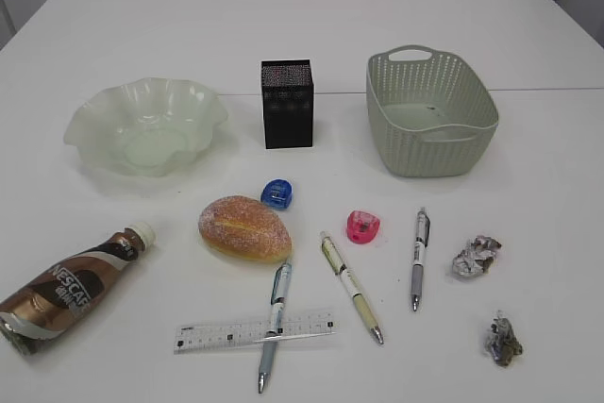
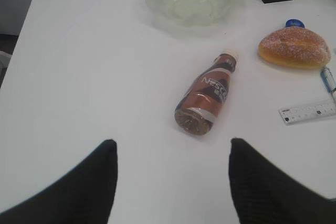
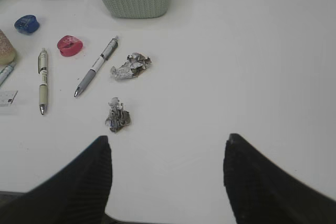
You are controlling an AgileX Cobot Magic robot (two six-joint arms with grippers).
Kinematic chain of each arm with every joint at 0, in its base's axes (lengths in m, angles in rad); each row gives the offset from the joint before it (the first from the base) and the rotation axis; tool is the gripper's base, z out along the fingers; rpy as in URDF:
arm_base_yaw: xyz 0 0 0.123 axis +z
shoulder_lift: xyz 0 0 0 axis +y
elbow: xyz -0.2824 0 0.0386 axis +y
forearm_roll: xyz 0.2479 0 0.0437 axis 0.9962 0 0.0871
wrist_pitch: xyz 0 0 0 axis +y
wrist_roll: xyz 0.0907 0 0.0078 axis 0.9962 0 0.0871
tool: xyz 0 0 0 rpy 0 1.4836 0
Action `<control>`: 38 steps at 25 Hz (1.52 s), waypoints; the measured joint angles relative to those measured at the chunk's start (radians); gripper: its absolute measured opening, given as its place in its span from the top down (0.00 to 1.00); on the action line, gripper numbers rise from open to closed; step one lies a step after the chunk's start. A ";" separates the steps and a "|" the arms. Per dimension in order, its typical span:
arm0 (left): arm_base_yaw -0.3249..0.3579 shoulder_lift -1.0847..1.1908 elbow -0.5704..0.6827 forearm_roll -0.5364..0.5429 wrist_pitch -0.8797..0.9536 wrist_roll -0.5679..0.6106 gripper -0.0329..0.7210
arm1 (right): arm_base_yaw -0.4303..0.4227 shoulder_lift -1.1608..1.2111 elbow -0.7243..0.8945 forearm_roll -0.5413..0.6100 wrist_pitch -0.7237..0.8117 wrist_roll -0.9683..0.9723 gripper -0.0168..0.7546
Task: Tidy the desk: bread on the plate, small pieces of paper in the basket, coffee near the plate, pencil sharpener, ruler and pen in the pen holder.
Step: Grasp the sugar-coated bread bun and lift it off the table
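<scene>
Exterior view shows nothing sorted yet: bread (image 1: pixel 244 227) lies just in front of the plate (image 1: pixel 94 125). Left gripper (image 2: pixel 170 182) and right gripper (image 3: pixel 167 179) both gape empty; next, grasp the bread.

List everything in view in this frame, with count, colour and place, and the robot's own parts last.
plate: 1, clear greenish glass, back left.
pen holder: 1, black, back centre.
basket: 1, pale green, back right.
bread: 1, golden brown, sugared, centre.
coffee bottle: 1, brown, white cap, lying front left.
sharpeners: 2, blue beside the bread, pink right of it.
pens: 3; blue-grey lying across the ruler, cream centre front, grey-white to its right.
ruler: 1, clear, front centre.
paper balls: 2, greyish, front right.
table: 1, white.
left pincer: black, open, above the table short of the bottle.
right pincer: black, open, short of the paper.
</scene>
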State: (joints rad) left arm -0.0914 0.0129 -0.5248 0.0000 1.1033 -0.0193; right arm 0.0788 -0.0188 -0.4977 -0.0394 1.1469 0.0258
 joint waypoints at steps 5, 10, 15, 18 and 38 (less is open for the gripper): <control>0.000 0.000 0.000 0.000 0.000 0.000 0.31 | 0.000 0.000 0.000 0.000 0.000 0.000 0.34; 0.000 0.000 0.000 0.000 0.000 0.000 0.31 | 0.000 0.000 0.000 0.000 0.000 0.000 0.34; 0.000 0.000 0.000 0.000 0.000 0.000 0.31 | 0.000 0.000 0.000 0.000 0.000 0.000 0.34; 0.000 0.000 0.000 0.000 0.000 0.000 0.31 | 0.000 0.000 0.000 0.000 0.000 0.000 0.34; 0.000 0.293 -0.259 -0.088 -0.013 0.002 0.31 | 0.000 0.000 0.000 0.039 0.000 0.000 0.34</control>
State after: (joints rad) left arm -0.0914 0.3059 -0.7834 -0.0883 1.0902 -0.0174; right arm 0.0788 -0.0188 -0.4977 0.0000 1.1469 0.0258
